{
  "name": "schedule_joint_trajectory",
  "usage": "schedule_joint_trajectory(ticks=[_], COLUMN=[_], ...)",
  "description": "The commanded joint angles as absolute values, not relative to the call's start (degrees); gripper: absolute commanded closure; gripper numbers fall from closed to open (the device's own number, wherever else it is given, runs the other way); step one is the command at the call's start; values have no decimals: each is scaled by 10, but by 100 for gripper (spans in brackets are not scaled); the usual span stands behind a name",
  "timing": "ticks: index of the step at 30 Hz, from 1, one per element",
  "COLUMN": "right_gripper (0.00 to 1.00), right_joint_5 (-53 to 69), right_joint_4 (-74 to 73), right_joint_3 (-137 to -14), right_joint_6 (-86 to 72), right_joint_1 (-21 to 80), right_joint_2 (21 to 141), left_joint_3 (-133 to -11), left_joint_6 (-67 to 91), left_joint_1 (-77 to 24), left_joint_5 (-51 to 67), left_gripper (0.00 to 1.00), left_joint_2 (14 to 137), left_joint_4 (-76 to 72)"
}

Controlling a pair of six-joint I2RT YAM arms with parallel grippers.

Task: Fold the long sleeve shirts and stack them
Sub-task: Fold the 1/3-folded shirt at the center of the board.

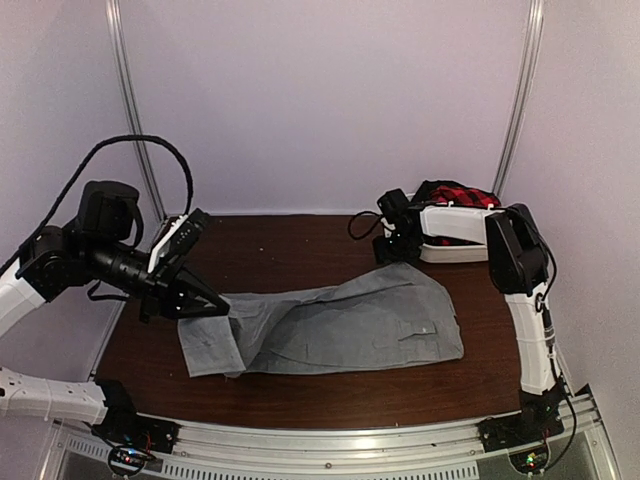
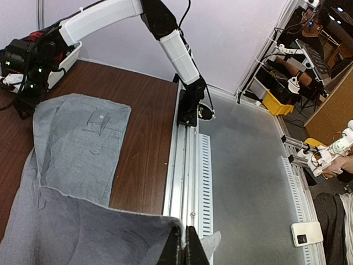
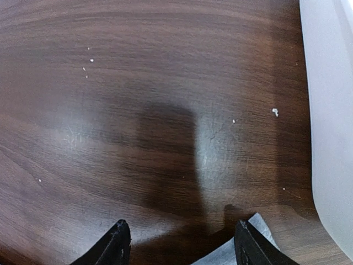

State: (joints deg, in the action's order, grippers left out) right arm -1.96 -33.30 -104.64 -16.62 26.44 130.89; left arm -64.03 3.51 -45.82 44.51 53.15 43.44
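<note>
Your left gripper [image 1: 205, 300]: clamped on the shirt's [image 1: 340, 320] left edge | your right gripper [image 3: 182, 245]: jaws apart, holding nothing, over the table [image 1: 300, 240] at the shirt's far edge.

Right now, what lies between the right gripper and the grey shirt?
Only bare table; right wrist view shows a corner of the shirt by the open right gripper.

Dim, soft overhead view, sheen and shadow on table [image 3: 110, 110], fisheye edges

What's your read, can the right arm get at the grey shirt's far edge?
Probably yes: the open right gripper hangs just behind the grey shirt, its edge showing by the jaws, with nothing between.
</note>
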Motion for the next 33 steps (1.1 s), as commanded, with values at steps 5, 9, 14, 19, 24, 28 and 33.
schedule_joint_trajectory(ticks=[5, 9, 14, 19, 24, 28, 33], right_gripper=[36, 39, 47, 55, 58, 59, 58], right_joint_5=[-44, -79, -125, -147, -167, -171, -136], right_joint_4=[-371, -409, -438, -436, -411, -391, -346], right_joint_3=[-1071, -1078, -1047, -983, -878, -802, -743], right_joint_6=[-136, -129, -131, -140, -161, -175, -183], right_joint_1=[264, 263, 262, 261, 261, 261, 261], right_joint_2=[1320, 1322, 1303, 1259, 1186, 1130, 1073], left_joint_3=[-645, -647, -647, -643, -634, -629, -610], left_joint_6=[36, 42, 40, 39, 39, 43, 36], left_joint_1=[-461, -460, -461, -461, -461, -460, -460], left_joint_5=[389, 332, 283, 240, 220, 204, 269], left_gripper=[100, 100, 100, 100, 100, 91, 76], left_joint_2=[553, 581, 589, 605, 629, 653, 683], left_joint_4=[372, 372, 377, 392, 390, 377, 348])
